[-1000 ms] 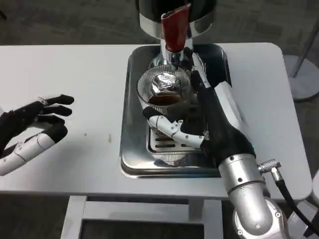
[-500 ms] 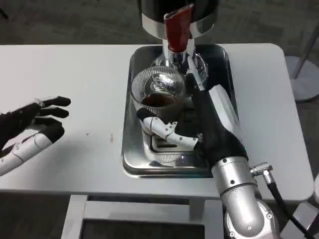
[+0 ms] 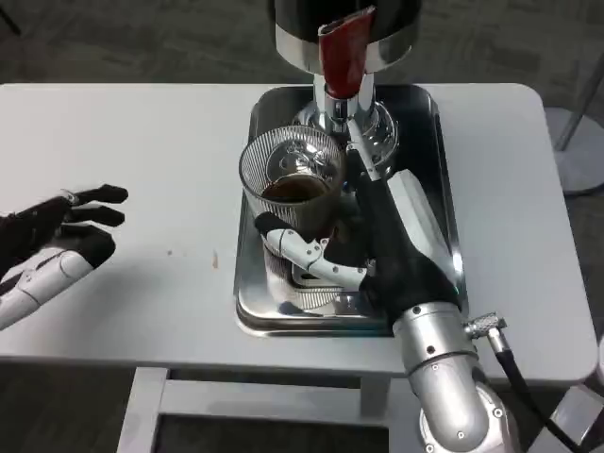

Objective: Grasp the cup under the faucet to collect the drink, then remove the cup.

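White table (image 3: 142,132): right hand (image 3: 377,236) grips cup (image 3: 291,179).

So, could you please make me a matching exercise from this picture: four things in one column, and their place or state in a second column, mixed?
Things:
1. clear ribbed plastic cup
2. left hand
3. red faucet lever
4. shiny steel drip tray

Descriptions:
A. lies on the white table, under the dispenser
B. holds dark drink, gripped by the right hand
C. open, near the table's left edge
D. at the top, above the cup

Pairs: 1-B, 2-C, 3-D, 4-A
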`<act>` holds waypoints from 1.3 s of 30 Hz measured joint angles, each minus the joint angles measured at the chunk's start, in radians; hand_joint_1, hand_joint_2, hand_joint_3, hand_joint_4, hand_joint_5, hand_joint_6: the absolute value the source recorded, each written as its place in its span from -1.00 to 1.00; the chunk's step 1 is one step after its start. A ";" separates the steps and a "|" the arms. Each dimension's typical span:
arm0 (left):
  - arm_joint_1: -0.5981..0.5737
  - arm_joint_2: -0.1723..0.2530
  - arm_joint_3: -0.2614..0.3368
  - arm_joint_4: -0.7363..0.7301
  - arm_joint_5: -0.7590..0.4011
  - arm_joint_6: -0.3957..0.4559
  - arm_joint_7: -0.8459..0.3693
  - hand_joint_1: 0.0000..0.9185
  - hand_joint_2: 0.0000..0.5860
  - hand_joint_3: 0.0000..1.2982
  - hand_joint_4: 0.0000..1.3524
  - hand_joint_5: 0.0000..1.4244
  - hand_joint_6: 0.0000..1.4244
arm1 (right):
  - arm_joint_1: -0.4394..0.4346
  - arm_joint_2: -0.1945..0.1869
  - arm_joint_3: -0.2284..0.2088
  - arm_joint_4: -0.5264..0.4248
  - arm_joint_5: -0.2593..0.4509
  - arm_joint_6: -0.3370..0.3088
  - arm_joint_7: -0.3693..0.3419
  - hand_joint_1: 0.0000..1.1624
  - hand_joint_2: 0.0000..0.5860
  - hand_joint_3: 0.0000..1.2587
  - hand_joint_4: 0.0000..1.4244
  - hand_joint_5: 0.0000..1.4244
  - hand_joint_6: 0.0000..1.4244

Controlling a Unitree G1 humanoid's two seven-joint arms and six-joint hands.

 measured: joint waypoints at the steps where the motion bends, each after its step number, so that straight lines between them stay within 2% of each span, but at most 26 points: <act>1: -0.002 0.000 0.000 0.002 0.000 0.000 0.000 -0.96 -0.68 -0.59 -0.55 -0.50 -0.54 | -0.001 0.001 0.000 0.001 0.000 0.000 -0.002 0.16 -0.21 -1.00 -0.84 -0.72 -0.50; 7: -0.007 0.000 -0.003 0.020 0.000 -0.008 -0.001 -0.96 -0.68 -0.59 -0.55 -0.50 -0.54 | -0.005 0.013 -0.001 0.011 0.000 0.002 -0.015 0.16 -0.20 -0.86 -0.71 -0.62 -0.37; 15: -0.009 0.000 -0.003 0.034 0.000 -0.016 -0.008 -0.98 -0.68 -0.57 -0.54 -0.50 -0.53 | -0.012 0.021 0.004 0.017 -0.035 0.018 -0.052 0.17 -0.20 -0.68 -0.54 -0.44 -0.04; 24: -0.008 0.001 -0.003 0.034 0.000 -0.017 -0.009 -0.99 -0.68 -0.57 -0.54 -0.50 -0.53 | -0.005 0.036 0.013 0.016 -0.054 0.026 -0.093 0.16 -0.14 -0.50 -0.41 -0.30 0.15; 32: -0.006 0.003 -0.003 0.034 0.000 -0.017 -0.009 -1.00 -0.69 -0.57 -0.53 -0.50 -0.53 | 0.016 0.039 0.011 0.008 -0.055 0.008 -0.140 0.15 -0.14 -0.34 -0.25 -0.13 0.44; 39: -0.004 0.004 -0.003 0.024 0.000 -0.017 -0.010 -1.00 -0.69 -0.57 -0.53 -0.51 -0.53 | 0.044 0.040 0.001 -0.001 -0.054 -0.020 -0.164 0.17 -0.12 -0.20 -0.13 0.01 0.60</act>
